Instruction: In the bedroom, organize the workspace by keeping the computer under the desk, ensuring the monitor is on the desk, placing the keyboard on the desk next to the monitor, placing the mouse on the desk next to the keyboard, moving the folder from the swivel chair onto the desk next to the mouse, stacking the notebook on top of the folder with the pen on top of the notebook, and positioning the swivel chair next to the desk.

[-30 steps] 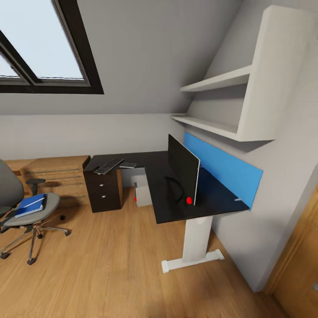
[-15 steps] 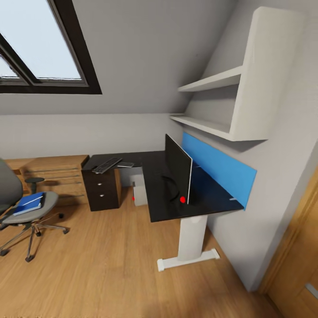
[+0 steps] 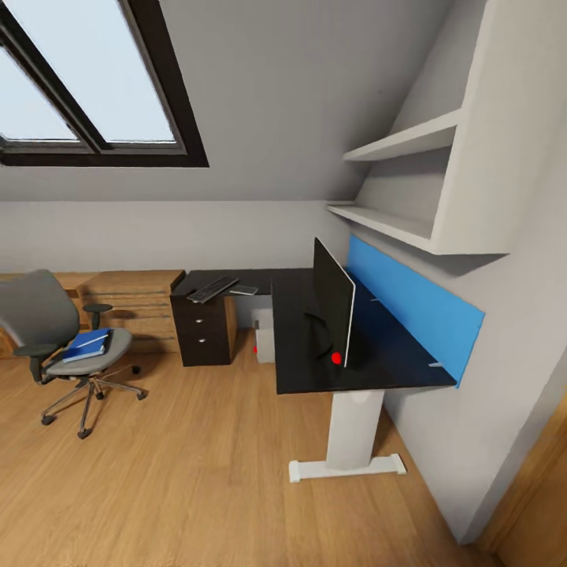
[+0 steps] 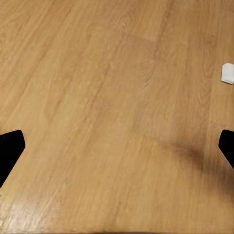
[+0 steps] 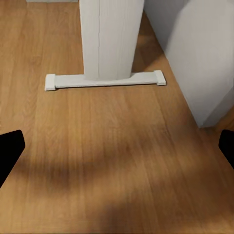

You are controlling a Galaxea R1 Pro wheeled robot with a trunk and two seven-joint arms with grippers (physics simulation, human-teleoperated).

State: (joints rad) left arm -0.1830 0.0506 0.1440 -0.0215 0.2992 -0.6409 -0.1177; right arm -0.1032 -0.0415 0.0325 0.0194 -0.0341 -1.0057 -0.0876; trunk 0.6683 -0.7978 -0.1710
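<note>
The black L-shaped desk [image 3: 295, 358] stands at the right wall, and the black monitor [image 3: 332, 309] is upright on it. On its far wing the keyboard [image 3: 211, 289] lies beside a thin grey notebook [image 3: 243, 290]. Under the desk sits the light grey computer [image 3: 264, 344]. At the left is the swivel chair [image 3: 35, 311], apart from the desk, with the blue folder [image 3: 85, 346] on its seat and a thin white pen [image 3: 94, 340] lying on the folder. The mouse is too small to make out. My left gripper [image 4: 117, 148] and right gripper [image 5: 117, 151] hang open over bare floor.
A light wooden drawer chest [image 3: 130, 303] stands behind the chair, next to the desk's black drawer unit [image 3: 203, 335]. The desk's white leg [image 5: 111, 39] and its foot [image 5: 105, 80] are close ahead of my right gripper. White wall shelves [image 3: 409, 142] hang over the desk.
The whole picture has shifted, so the camera moved; the chair now shows in full at the left. Nothing on the desk or chair has moved.
</note>
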